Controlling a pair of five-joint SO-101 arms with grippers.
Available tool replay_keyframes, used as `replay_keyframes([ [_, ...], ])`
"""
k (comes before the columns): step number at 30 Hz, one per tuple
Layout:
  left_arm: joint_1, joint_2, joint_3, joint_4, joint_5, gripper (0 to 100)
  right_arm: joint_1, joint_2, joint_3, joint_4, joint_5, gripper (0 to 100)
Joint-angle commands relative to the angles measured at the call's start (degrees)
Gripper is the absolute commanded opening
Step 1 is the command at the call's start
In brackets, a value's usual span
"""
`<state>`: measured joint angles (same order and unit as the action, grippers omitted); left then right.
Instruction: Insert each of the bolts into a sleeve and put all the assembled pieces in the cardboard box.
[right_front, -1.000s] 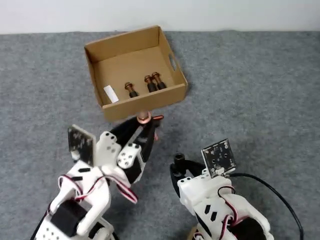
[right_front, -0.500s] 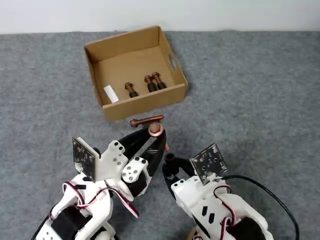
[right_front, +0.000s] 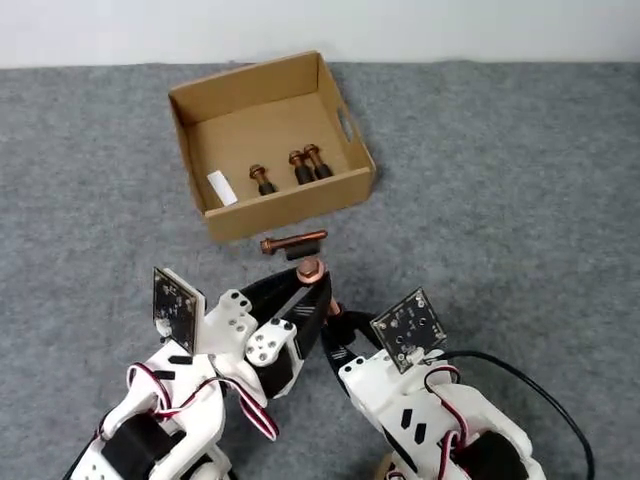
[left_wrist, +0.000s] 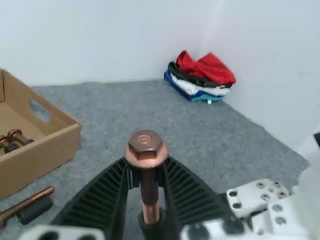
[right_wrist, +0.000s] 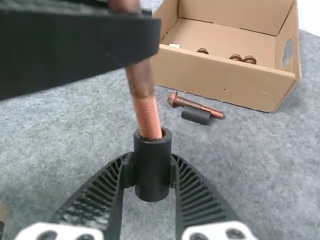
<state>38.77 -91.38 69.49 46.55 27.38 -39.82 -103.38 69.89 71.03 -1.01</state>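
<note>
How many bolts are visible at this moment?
5 bolts. Three lie in the cardboard box, one lies on the carpet before it, one is held by the left gripper. None seems hidden.

a small hobby or lab setup in a plain room is suggested, prob. a home or office corner, not a fitted workshop. grey carpet (right_front: 520, 180) is laid over the whole work surface & a bare white wall (right_front: 420, 30) is seen behind it. a pile of clothes (left_wrist: 201, 77) is left in the corner. two small arms (right_front: 170, 420) w/ bare circuit boards (right_front: 409, 325) & loose servo wires (right_front: 250, 390) are set near a plain cardboard box (right_front: 290, 215).
</note>
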Motion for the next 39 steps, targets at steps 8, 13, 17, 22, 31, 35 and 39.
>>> replay_keyframes([
  [8, 0.26, -0.26, 3.56, 0.62, 0.26, 1, -0.13, -0.31, -0.88, -1.45, 0.70, 0.9],
  [13, 3.34, -0.26, 5.67, 5.71, 0.26, 1, -0.13, -0.40, -0.88, -2.51, 6.95, 0.9],
  [17, 3.69, -0.26, 5.58, 8.00, 0.00, 1, -0.13, -0.31, -0.88, -5.93, 10.46, 0.9],
  [22, 3.87, -0.26, 5.32, 9.85, -2.55, 1, -0.13, -0.31, -0.70, -6.11, 11.25, 0.9],
  [31, 2.46, -0.26, 4.88, 14.24, -7.82, 22, 0.13, -0.31, -0.70, -5.85, 11.25, 0.9],
  [35, -1.05, -0.26, 1.27, 14.51, -8.00, 22, 0.13, -0.31, -0.53, -5.85, 11.16, 0.9],
  [39, -3.60, -0.26, -4.44, 16.53, -9.76, 22, 0.22, -0.31, 0.26, -5.76, 11.16, 0.9],
])
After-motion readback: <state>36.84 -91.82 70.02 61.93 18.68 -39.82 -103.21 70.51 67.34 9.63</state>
